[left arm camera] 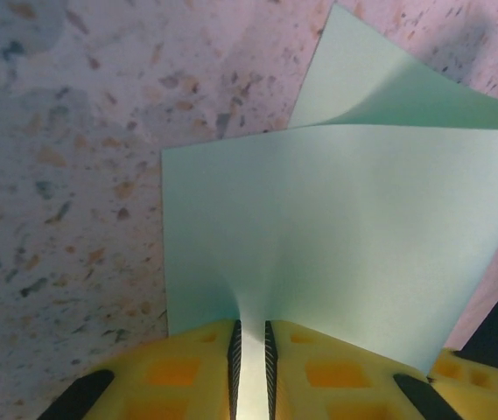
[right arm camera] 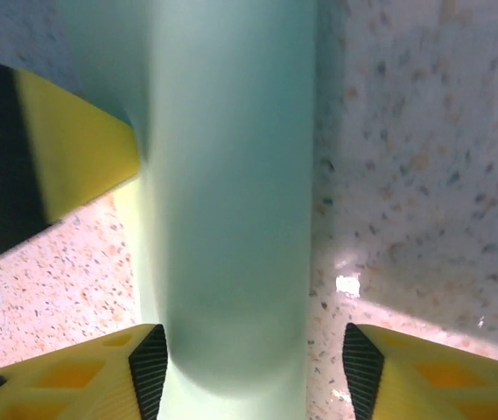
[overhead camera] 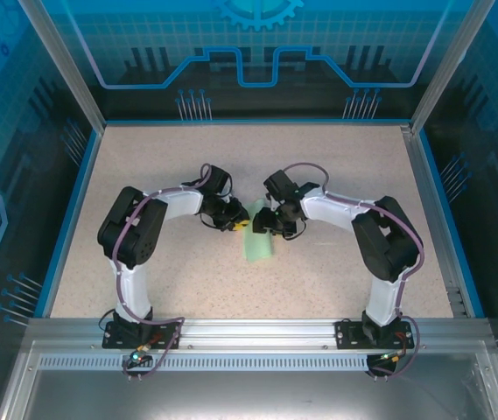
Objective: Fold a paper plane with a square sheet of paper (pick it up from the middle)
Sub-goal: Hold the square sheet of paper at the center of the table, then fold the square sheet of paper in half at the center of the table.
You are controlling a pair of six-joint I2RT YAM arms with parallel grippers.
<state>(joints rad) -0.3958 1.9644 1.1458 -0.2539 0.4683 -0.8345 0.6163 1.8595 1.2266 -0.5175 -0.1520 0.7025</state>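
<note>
The left gripper [left arm camera: 250, 328] pinches the folded pale mint-green square sheet of paper [left arm camera: 336, 236] at the middle of the speckled beige tabletop [overhead camera: 187, 157]. The right gripper [right arm camera: 253, 350] straddles the sheet, its yellow fingers [right arm camera: 100, 372] spread and unclenched. The two grippers crowd close together over it.

a pale speckled worktop [overhead camera: 187, 280], beige with fine dark and rust-coloured flecks, forms the floor of the enclosure. a thin blue strip [overhead camera: 72, 219] runs along its left, far and right edges. slanted aluminium posts [overhead camera: 58, 61] rise at the two far corners. behind them stands a dark blue back panel [overhead camera: 143, 44] printed with a grid, bright outline tracks and part of a gear emblem [overhead camera: 257, 10]. a ribbed aluminium rail [overhead camera: 257, 337] crosses the near edge, with a dull metal sheet [overhead camera: 231, 394] below it.
</note>
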